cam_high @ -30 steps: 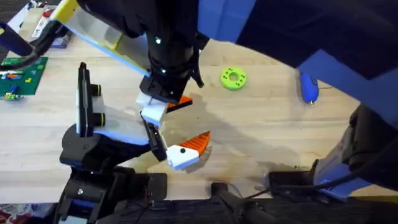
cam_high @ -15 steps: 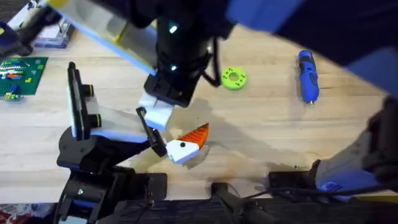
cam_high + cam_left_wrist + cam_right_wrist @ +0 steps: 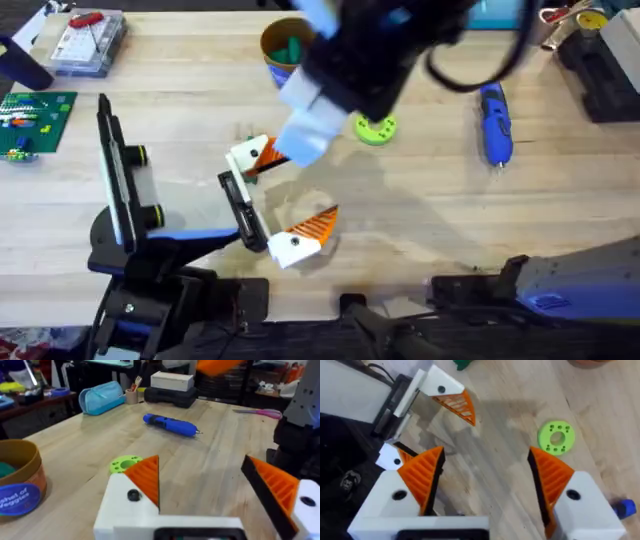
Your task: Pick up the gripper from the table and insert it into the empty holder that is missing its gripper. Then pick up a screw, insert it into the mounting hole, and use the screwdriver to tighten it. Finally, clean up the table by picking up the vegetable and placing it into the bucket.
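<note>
- Reading the overhead view, the insert step looks finished or nearly so. The gripper (image 3: 250,156) sits at the far end of the holder (image 3: 243,210), touching it, and a matching white-and-orange piece (image 3: 298,240) sits at the near end. The right arm (image 3: 365,55) hangs above them. The next move calls for a screw, which I cannot pick out on the desk (image 3: 420,220). The blue screwdriver (image 3: 495,125) lies well apart to the right, and the bucket (image 3: 268,38) stands at the back.
- Left wrist: the left gripper (image 3: 200,462) has its jaws wide apart with nothing between them. The finger with the dark dot, just in front of the lime disc (image 3: 122,464), is one of the left gripper's own jaws.
- Right wrist: the right gripper (image 3: 485,452) has its jaws spread wide and empty, clear of the gripper, which rests against the holder's black plate. The vegetable (image 3: 462,364) lies on the desk beyond, not yet in the bucket.
</note>
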